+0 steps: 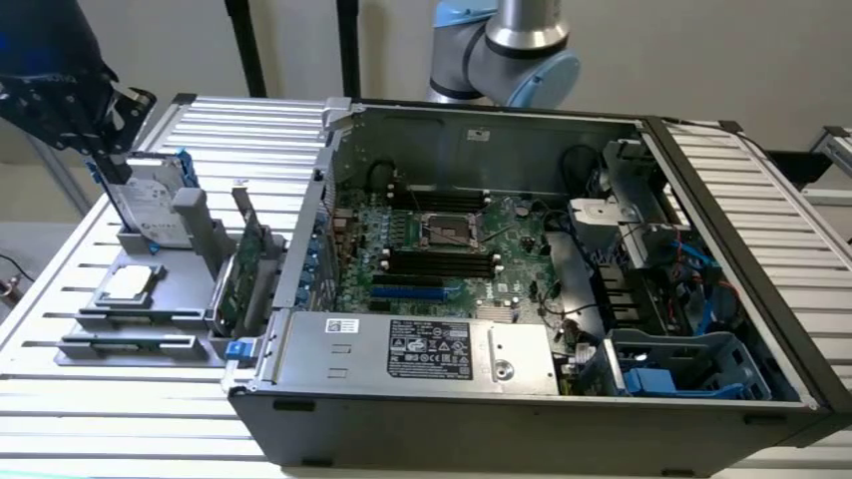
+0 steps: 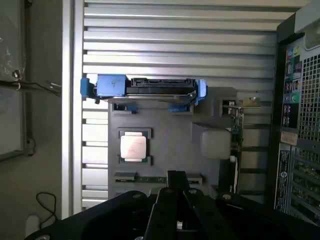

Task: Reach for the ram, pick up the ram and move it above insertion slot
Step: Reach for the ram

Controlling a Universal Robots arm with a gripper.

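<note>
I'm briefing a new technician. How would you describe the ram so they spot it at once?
Beside the open computer case, on the exterior view's left, sits a grey parts tray. The ram sits at the tray's end nearest that camera, just past the square processor. It is a long, thin green stick, unlike the bigger upright card.

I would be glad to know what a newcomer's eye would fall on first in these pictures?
The open computer case with its green motherboard dominates the middle of the exterior view. On that view's left, a grey tray holds a hard drive in a blue frame, a processor chip and the ram. The shut end effector hangs above this tray, holding nothing.
</note>
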